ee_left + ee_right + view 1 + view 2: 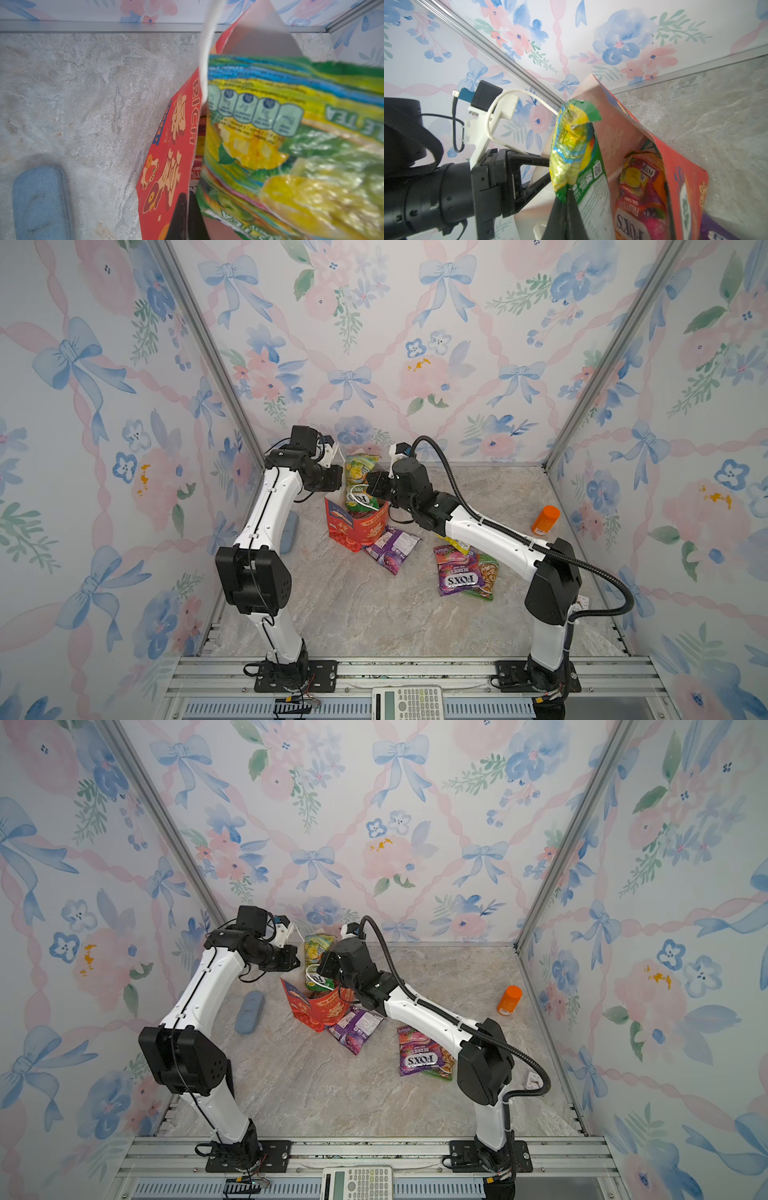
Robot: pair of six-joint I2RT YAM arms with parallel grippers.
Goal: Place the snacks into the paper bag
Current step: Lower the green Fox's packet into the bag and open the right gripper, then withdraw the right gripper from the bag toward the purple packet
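A grey marbled tabletop (353, 626) sits inside a booth whose walls are papered with pink and blue flowers and bows. Nearest the viewer, a calculator (407, 702) lies on the metal front rail between the two arm bases.

Farther in, back along the right arm from the right gripper (565, 199), loose snacks lie flat on the table. A purple FOX'S berries packet (455, 572) overlaps a nut packet (487, 578). Just beyond them, a yellow packet (457, 546) is partly hidden under the forearm. A purple packet (390, 549) lies below the right gripper, touching the foot of the bag (353, 533).

An orange bottle (545, 520) stands well apart from the right gripper, by the right wall. A blue pad (249, 1013) lies on the table on the outer side of the left gripper (185, 207).

The red bag stands open between the two grippers, gold characters and the word RICH on its side. The left gripper is closed tight on the bag's wall. A white cord handle (500, 112) loops over that wrist's camera mount.

Inside the bag, below the right gripper, a FOX'S fruits packet (640, 197) stands against the pink lining. The right gripper's jaws are pinched together on the side edge of a green packet (571, 145). This packet is held upright over the bag's mouth, just beside the left gripper's fingertips.
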